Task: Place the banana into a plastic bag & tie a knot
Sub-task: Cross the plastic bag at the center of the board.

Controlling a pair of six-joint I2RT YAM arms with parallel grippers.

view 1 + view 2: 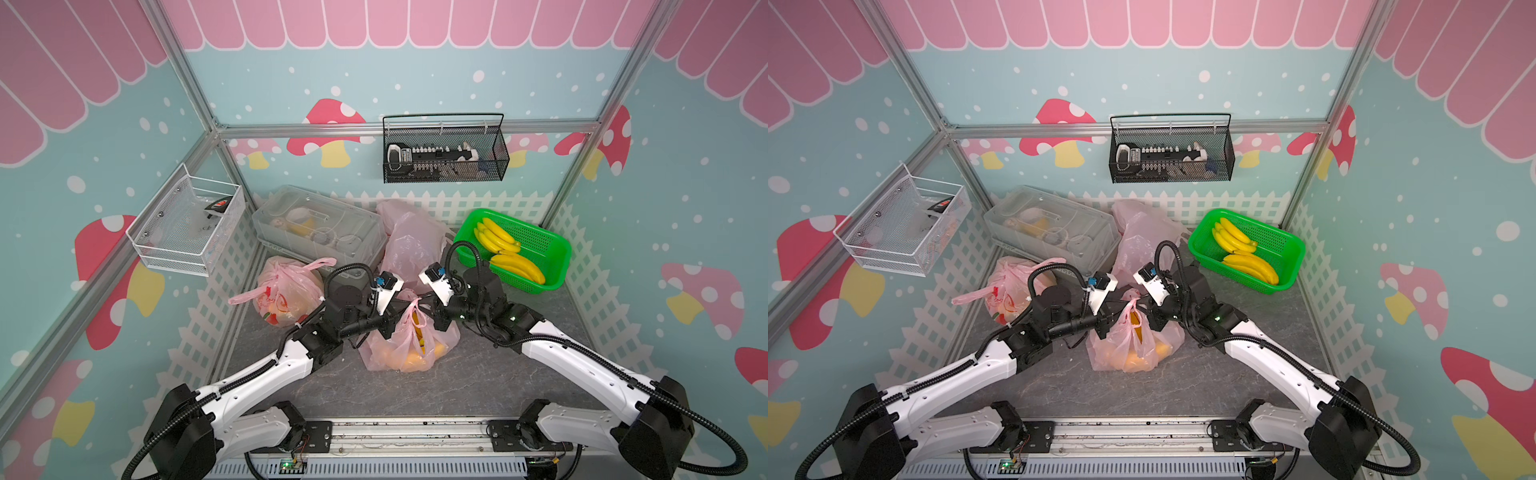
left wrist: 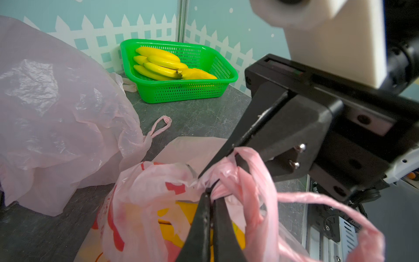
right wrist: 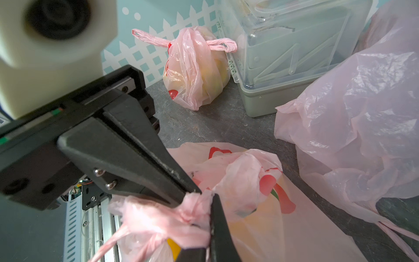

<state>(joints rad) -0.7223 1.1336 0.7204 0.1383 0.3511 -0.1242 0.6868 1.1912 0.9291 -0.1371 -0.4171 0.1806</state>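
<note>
Pink plastic bag point(image 1: 399, 349), handles clenched in left pincer point(image 2: 212, 195) and right pincer point(image 3: 213, 199); bare tabletop point(image 1: 374, 395) nearside

The banana point(image 1: 420, 343) shows bright yellow through the gap in the plastic bag point(image 1: 386, 353).

A black wire basket point(image 1: 444, 170) hung on the back wall, with black and white items inside that were too small to make out. A white wire basket point(image 1: 178, 232) was fixed to the left wall and held a small dark item with a red mark. A clear lidded box point(image 1: 320, 224) sat on the grey table point(image 1: 374, 390) in the far left corner. A green basket point(image 1: 557, 249) stood in the far right corner. A white picket fence print point(image 1: 457, 203) ran along the foot of the walls, and a red mushroom point(image 1: 328, 133) was printed above it.
</note>
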